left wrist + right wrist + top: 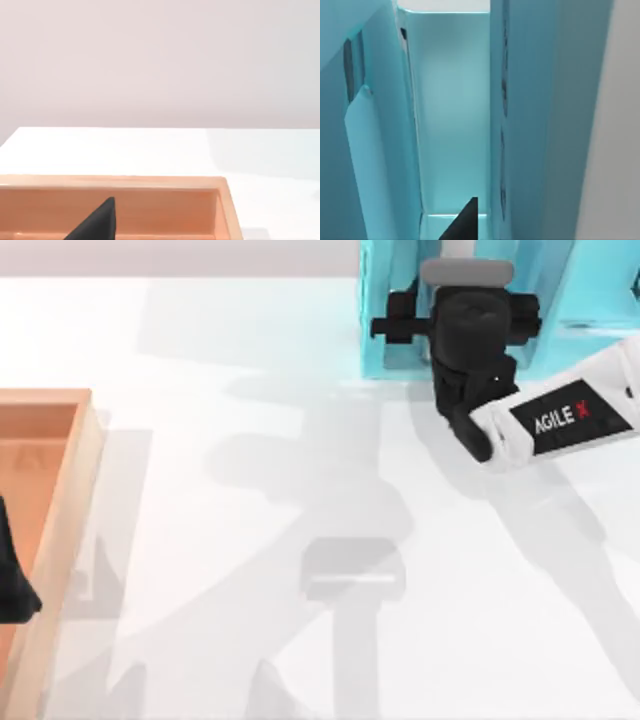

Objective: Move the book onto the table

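1. The surface is plain white, crossed by soft grey shadows.
2. The shelf unit is turquoise, unpatterned; its inner walls are a paler shade of the same colour.
3. The tray is orange-brown with a lighter rim.
4. The right arm is white with a black panel carrying white lettering and a red mark; its wrist is black.

Wood tray, matt; smooth white table
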Controlling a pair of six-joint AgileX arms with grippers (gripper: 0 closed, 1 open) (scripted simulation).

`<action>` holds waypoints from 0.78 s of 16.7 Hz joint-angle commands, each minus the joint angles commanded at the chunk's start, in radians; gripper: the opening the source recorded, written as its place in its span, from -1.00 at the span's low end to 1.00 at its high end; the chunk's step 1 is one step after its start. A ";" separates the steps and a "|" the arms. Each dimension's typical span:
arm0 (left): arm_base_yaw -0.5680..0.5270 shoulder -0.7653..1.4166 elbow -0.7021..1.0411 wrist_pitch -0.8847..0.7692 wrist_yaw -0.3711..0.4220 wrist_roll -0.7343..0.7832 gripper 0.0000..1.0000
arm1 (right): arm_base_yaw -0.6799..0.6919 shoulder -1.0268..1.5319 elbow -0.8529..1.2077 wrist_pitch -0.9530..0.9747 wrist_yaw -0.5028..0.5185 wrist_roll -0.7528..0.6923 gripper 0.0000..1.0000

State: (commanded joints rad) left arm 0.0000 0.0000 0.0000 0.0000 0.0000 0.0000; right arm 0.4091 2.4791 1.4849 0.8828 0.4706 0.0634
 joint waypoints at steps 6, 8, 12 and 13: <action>0.000 0.000 0.000 0.000 0.000 0.000 1.00 | 0.000 0.000 0.000 0.000 0.000 0.000 0.55; 0.000 0.000 0.000 0.000 0.000 0.000 1.00 | 0.000 0.000 0.000 0.000 0.000 0.000 0.25; 0.000 0.000 0.000 0.000 0.000 0.000 1.00 | 0.000 0.000 0.000 0.000 0.000 0.000 -0.36; 0.000 0.000 0.000 0.000 0.000 0.000 1.00 | 0.000 0.000 0.000 0.000 0.000 0.000 -0.51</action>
State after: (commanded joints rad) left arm 0.0000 0.0000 0.0000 0.0000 0.0000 0.0000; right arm 0.4091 2.4791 1.4849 0.8828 0.4706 0.0634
